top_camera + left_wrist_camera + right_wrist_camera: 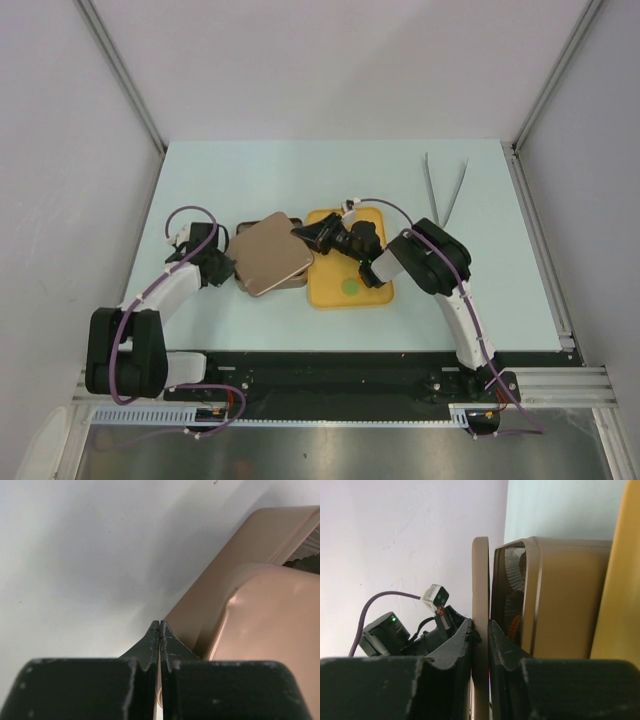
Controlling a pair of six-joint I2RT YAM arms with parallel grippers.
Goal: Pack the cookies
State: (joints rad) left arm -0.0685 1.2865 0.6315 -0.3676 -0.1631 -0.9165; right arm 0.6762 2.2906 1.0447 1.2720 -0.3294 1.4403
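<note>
So the desk (200, 320) is a pale blue-green sheet. Sitting straight on it: a tan box (292, 284) a bit left of center with its lid (268, 250) skewed over the top, a yellow tray (330, 292) just beside the box's right side, and thin metal tongs (445, 185) well apart near the far right corner, legs splayed.

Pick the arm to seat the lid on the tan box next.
Right, probably. The right gripper is shut on the lid at its edge, the lid lying askew over the box. The left gripper is shut on nothing beside the box and would have to open and regrasp.
</note>
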